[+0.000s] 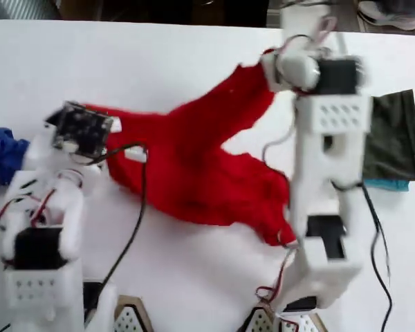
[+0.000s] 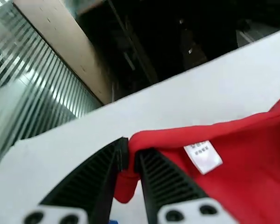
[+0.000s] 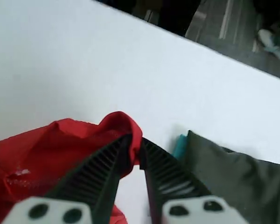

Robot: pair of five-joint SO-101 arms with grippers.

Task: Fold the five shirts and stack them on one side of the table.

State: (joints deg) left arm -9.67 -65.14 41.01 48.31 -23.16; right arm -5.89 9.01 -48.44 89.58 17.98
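While the left gripper (image 2: 130,161) pinched one edge of the red shirt (image 1: 194,166) and the right gripper (image 3: 136,154) clamped another, the garment stretched between them across mid-table (image 1: 159,62). Even, opposite tension would probably flatten it best for folding. A folded dark green shirt (image 1: 394,138) lay at the right.

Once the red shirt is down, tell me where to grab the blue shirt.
Take the blue shirt by its bunched fold, from above. It lies crumpled at the left edge of the table, so no flat hem likely offers itself. The left gripper, nearest it, is shut on the red shirt.
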